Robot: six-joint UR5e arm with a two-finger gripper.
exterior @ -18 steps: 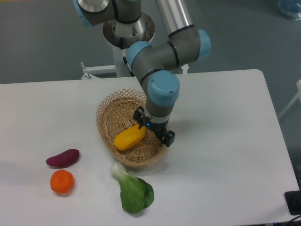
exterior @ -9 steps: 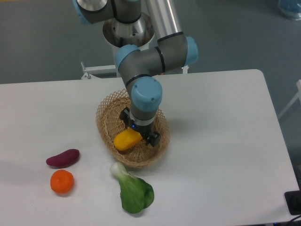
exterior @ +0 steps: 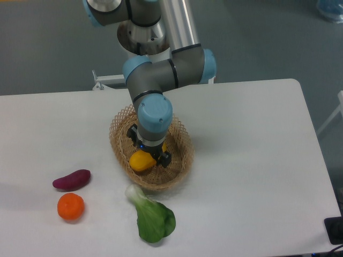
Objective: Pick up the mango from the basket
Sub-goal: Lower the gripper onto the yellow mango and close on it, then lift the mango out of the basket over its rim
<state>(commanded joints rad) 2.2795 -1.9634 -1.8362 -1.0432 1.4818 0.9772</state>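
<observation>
The tan woven basket (exterior: 119,140) sits at the middle of the white table. Inside it lies the yellow-orange mango (exterior: 139,160); its lower-left half and upper-right tip show, the middle is hidden under the arm's wrist. My gripper (exterior: 148,148) points straight down into the basket over the mango. It is open, with one black finger (exterior: 131,133) at the mango's upper left and the other finger (exterior: 164,158) at its lower right. Whether the fingers touch the fruit cannot be seen.
A purple sweet potato (exterior: 72,179) and a round orange fruit (exterior: 71,206) lie at the front left. A green bok choy (exterior: 153,218) lies just in front of the basket. The arm's base (exterior: 140,33) stands behind the table's far edge.
The gripper has moved left across the basket, from the mango's right end to over its middle. It now covers the middle of the fruit. The mango and basket have stayed put.
</observation>
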